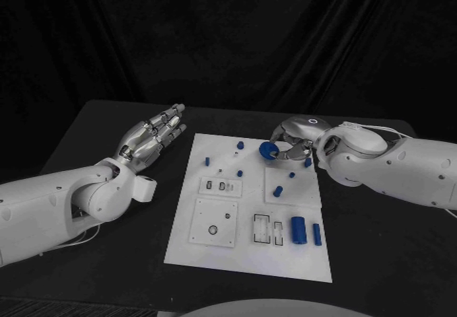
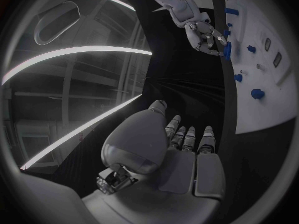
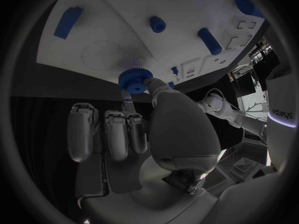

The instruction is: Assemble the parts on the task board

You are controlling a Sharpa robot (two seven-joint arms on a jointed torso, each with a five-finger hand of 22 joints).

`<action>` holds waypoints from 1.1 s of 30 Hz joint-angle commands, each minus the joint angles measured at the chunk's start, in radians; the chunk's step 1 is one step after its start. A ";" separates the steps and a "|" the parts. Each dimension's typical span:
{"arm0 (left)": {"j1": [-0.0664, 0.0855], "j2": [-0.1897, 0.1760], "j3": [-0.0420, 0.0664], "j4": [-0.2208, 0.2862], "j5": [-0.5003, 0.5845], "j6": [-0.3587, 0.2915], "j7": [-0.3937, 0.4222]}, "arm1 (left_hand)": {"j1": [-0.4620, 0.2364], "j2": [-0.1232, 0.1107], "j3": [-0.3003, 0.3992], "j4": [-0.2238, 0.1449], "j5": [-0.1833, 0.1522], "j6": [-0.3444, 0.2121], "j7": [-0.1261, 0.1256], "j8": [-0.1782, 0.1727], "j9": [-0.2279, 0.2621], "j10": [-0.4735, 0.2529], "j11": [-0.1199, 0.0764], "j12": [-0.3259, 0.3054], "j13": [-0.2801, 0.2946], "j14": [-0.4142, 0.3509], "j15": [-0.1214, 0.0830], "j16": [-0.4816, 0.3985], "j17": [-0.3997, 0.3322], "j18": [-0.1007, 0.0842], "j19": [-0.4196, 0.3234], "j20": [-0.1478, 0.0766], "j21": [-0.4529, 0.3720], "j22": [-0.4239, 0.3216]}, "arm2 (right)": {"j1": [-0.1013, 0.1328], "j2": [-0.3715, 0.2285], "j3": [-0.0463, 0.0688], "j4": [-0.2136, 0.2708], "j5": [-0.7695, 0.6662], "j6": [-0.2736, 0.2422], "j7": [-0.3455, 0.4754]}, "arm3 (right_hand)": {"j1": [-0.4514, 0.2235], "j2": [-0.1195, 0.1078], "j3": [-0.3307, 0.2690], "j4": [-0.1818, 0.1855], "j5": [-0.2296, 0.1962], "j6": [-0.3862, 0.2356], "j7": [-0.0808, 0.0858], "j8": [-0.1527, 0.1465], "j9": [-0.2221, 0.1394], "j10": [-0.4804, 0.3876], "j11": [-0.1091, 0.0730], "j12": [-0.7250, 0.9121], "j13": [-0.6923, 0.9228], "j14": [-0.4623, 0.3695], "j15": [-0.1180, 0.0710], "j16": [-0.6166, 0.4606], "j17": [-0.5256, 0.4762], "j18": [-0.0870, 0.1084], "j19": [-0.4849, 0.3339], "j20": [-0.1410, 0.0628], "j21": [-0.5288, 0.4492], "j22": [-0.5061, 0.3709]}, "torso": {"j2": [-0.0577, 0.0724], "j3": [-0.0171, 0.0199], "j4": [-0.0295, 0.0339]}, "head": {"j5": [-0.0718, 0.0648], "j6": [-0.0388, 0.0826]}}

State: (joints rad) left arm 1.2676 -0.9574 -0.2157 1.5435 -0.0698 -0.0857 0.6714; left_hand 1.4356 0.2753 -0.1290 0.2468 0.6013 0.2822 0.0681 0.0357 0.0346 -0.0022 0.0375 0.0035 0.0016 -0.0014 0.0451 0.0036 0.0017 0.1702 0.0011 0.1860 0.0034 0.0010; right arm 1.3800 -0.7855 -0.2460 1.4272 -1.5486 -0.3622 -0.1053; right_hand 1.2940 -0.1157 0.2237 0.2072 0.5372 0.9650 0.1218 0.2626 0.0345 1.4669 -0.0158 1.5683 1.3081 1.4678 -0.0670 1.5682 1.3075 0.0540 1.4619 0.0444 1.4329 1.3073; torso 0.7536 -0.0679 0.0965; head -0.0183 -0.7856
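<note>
The worktop carries the task board; loose blue parts lie across the board's near and far areas. The right hand is held over the board's far right corner, much nearer the work than the other; a blue gear is pinched at its fingers, flat face toward the board. The left hand is held off the board's left edge, fingers extended together, holding nothing.
</note>
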 commanded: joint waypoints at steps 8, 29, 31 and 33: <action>0.000 0.006 0.001 -0.001 -0.001 0.018 0.005 | 0.006 0.001 0.009 0.000 0.003 -0.001 0.003 0.002 0.001 0.002 0.006 -0.003 -0.002 0.001 0.007 -0.004 -0.002 0.010 -0.001 0.007 -0.003 -0.001 | 0.007 0.062 0.001 -0.021 -0.003 0.024 -0.003 | -0.001 -0.004 0.011 0.004 0.001 0.060 -0.050 -0.012 0.274 0.104 0.010 0.003 0.263 0.103 0.003 0.003 0.263 -0.016 0.022 0.002 0.007 0.175 | 0.001 0.0002 0.0003 | -0.003 -0.003; 0.000 0.020 0.001 -0.005 -0.001 0.024 -0.001 | 0.006 0.001 0.010 0.000 0.002 -0.001 0.003 0.002 0.001 0.002 0.006 -0.003 -0.002 0.001 0.008 -0.004 -0.002 0.010 -0.001 0.009 -0.003 -0.001 | 0.006 0.211 0.002 -0.113 -0.003 0.081 0.012 | 0.005 -0.006 0.020 0.003 -0.012 0.052 -0.044 -0.029 0.269 0.104 0.016 0.003 0.263 0.103 0.007 0.003 0.263 -0.016 0.022 0.005 0.007 0.177 | 0.001 -0.0001 0.0011 | -0.012 -0.008; 0.000 0.021 0.001 -0.006 -0.001 0.024 -0.002 | 0.006 0.001 0.010 0.000 0.002 -0.001 0.003 0.002 0.001 0.002 0.006 -0.003 -0.002 0.001 0.008 -0.004 -0.002 0.010 -0.001 0.009 -0.003 -0.001 | 0.006 0.218 0.002 -0.118 -0.003 0.082 0.011 | 0.006 -0.006 0.020 0.003 -0.015 0.051 -0.043 -0.030 0.269 0.104 0.016 0.003 0.263 0.103 0.007 0.003 0.263 -0.016 0.022 0.006 0.006 0.177 | 0.001 0.0001 0.0012 | -0.013 -0.008; 0.000 0.022 0.001 -0.007 -0.001 0.025 -0.002 | 0.006 0.001 0.010 0.000 0.002 -0.001 0.003 0.002 0.001 0.002 0.006 -0.003 -0.002 0.001 0.008 -0.004 -0.002 0.010 -0.001 0.009 -0.003 -0.001 | 0.006 0.224 0.002 -0.124 -0.003 0.084 0.010 | 0.006 -0.006 0.021 0.003 -0.016 0.051 -0.043 -0.031 0.269 0.104 0.016 0.003 0.263 0.103 0.007 0.003 0.263 -0.016 0.022 0.006 0.006 0.177 | 0.001 0.0000 0.0014 | -0.014 -0.008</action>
State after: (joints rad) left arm 1.2675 -0.9377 -0.2158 1.5359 -0.0700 -0.0745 0.6608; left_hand 1.4355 0.2753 -0.1235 0.2469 0.6013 0.2822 0.0681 0.0357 0.0346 -0.0022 0.0374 0.0035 0.0010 -0.0014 0.0449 0.0036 0.0013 0.1701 0.0010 0.1859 0.0034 0.0014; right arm 1.3852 -0.5643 -0.2449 1.3073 -1.5486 -0.2942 -0.0982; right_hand 1.2884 -0.1219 0.2388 0.2109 0.5239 0.9683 0.1247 0.2355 0.0366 1.4685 -0.0070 1.5682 1.3077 1.4678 -0.0669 1.5682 1.3074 0.0542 1.4621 0.0451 1.4368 1.3078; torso 0.7545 -0.0678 0.0984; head -0.0310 -0.7932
